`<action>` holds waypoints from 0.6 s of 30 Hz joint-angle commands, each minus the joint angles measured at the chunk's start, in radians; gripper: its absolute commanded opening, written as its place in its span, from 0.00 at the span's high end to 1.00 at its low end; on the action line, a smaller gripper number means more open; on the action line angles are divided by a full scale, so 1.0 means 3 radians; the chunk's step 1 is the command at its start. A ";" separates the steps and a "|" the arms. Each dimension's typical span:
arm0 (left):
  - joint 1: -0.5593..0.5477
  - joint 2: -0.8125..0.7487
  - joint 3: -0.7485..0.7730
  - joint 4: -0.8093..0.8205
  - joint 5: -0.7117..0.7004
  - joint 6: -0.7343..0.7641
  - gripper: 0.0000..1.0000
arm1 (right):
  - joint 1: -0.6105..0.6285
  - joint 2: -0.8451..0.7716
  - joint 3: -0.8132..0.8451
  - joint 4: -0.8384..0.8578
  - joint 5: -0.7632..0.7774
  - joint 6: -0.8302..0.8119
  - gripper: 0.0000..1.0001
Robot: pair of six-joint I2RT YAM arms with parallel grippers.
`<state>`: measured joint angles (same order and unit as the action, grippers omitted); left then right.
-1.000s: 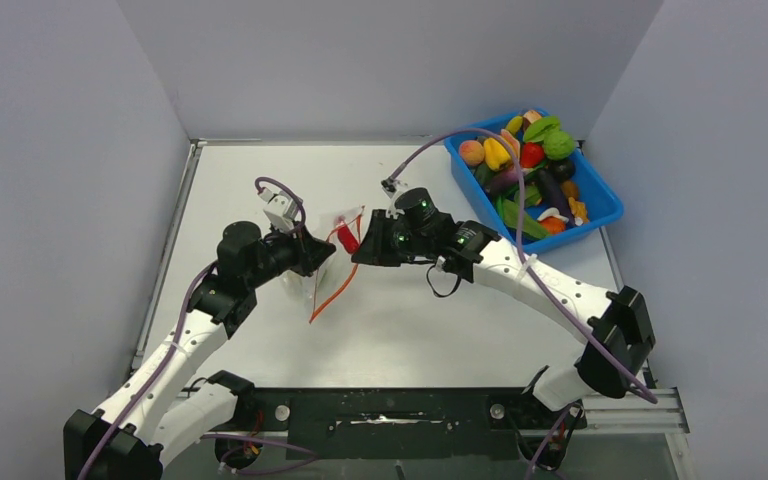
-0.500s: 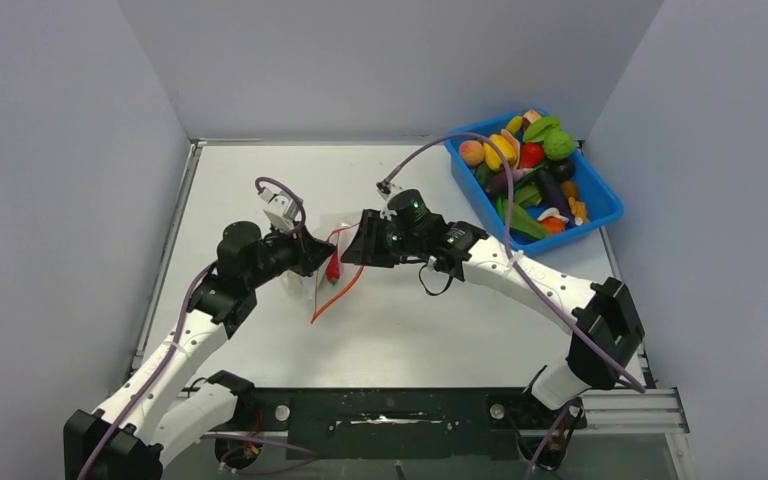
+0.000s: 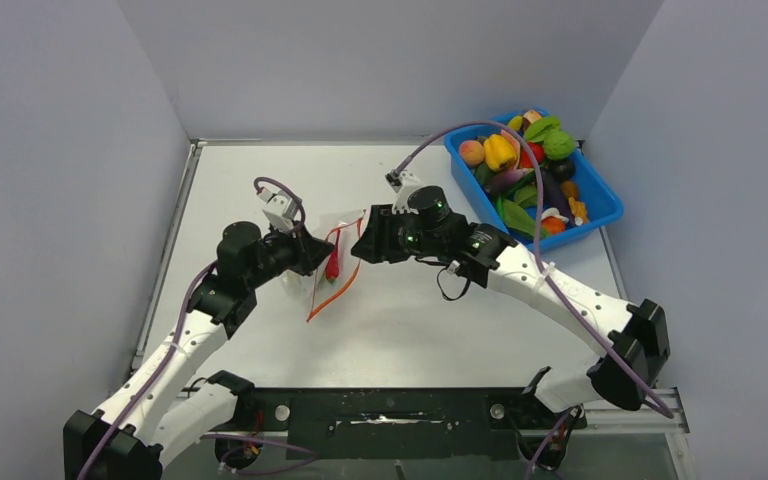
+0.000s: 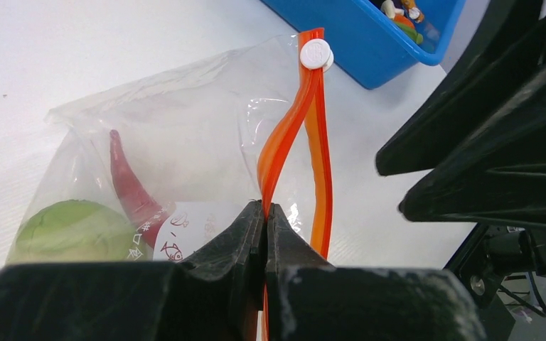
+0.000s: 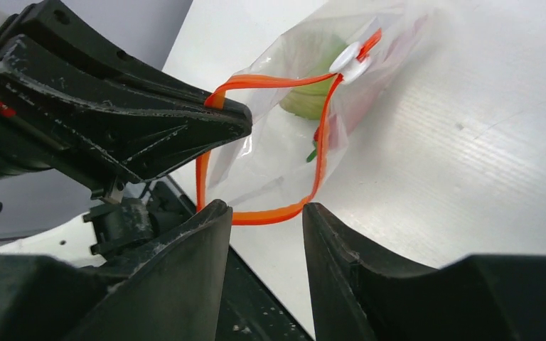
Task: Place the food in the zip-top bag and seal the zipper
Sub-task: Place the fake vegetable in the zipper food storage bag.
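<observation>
Two toy pieces lay inside the zip-top bag [image 4: 185, 121]: a green round one [image 4: 71, 231] and a red chili [image 4: 128, 188]. The bag was held up by my left gripper between my arms. My left gripper [image 4: 264, 213] was clamped tight on one lip of the zipper [image 4: 284, 142], holding the mouth agape. My right gripper [image 5: 266, 213] stood with jaws partly apart and empty, just before that mouth. I judged loading to be in hand and sealing not begun. Next I would need to draw the right arm clear without snagging the orange lip, then fetch another piece from the blue tub [image 4: 370, 50] or take the white slider [image 4: 316, 53].
</observation>
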<state>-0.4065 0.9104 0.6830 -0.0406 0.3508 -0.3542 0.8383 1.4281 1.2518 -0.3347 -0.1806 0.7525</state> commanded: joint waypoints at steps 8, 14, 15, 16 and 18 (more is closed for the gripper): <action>-0.0021 -0.0084 0.0043 0.0166 -0.0055 0.0055 1.00 | -0.0558 -0.0545 0.0097 -0.0397 0.0976 -0.1167 0.58; -0.0025 -0.0101 0.0045 0.0151 -0.0059 0.0070 1.00 | -0.0937 -0.0422 0.0128 -0.0435 0.1693 -0.1544 0.57; -0.0024 -0.0102 0.0042 0.0151 -0.0060 0.0071 1.00 | -0.1024 -0.0377 0.0143 -0.0438 0.1751 -0.1564 0.56; -0.0024 -0.0109 0.0044 0.0148 -0.0060 0.0071 1.00 | -0.1141 -0.0332 0.0163 -0.0442 0.1753 -0.1562 0.55; -0.0025 -0.0112 0.0047 0.0146 -0.0063 0.0076 1.00 | -0.1393 -0.0240 0.0180 -0.0437 0.1728 -0.1462 0.51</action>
<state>-0.4072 0.9031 0.6830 -0.0414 0.3378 -0.3531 0.5308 1.3136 1.2560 -0.4755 0.2390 0.3454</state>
